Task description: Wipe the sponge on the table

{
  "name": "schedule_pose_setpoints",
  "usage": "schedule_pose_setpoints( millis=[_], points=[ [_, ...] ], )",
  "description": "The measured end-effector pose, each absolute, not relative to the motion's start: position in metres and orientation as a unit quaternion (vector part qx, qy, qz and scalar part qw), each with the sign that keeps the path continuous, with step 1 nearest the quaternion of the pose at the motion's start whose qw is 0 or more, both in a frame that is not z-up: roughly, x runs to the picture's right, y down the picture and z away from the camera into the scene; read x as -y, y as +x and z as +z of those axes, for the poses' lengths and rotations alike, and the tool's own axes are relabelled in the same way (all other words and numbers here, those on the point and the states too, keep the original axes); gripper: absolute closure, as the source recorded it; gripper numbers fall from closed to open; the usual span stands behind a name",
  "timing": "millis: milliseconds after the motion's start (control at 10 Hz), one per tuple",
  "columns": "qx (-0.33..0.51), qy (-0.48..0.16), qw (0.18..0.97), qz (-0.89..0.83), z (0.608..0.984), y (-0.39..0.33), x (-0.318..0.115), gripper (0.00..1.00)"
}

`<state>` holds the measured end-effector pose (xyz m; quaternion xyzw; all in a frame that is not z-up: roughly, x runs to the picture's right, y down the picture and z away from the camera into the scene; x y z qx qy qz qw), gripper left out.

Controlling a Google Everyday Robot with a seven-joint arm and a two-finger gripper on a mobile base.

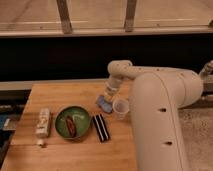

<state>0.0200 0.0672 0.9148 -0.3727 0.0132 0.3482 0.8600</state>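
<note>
Nearest, a white bottle [43, 123] lies on its side on the desk [60, 95], left of a green bowl [73, 122] and a black ridged block [101, 127]. Beyond these, the light-blue sponge [104, 103] lies flat on the desk, just beside a clear cup [120, 107]. The hand [109, 93] sits at the sponge's far end; whether it is clamped cannot be told.
</note>
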Motion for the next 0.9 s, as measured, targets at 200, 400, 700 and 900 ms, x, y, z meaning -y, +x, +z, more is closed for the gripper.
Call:
schedule_pose_setpoints(
  millis=[200, 400, 700, 900],
  points=[
    [-0.019, -0.369, 0.861, 0.350, 0.920, 0.022, -0.063, 1.00],
    [-0.019, -0.363, 0.863, 0.350, 0.925, 0.019, -0.055, 1.00],
    [-0.007, -0.364, 0.868, 0.339, 0.941, -0.008, -0.041, 1.00],
    [0.000, -0.367, 0.874, 0.319, 0.943, -0.024, -0.040, 1.00]
  ],
)
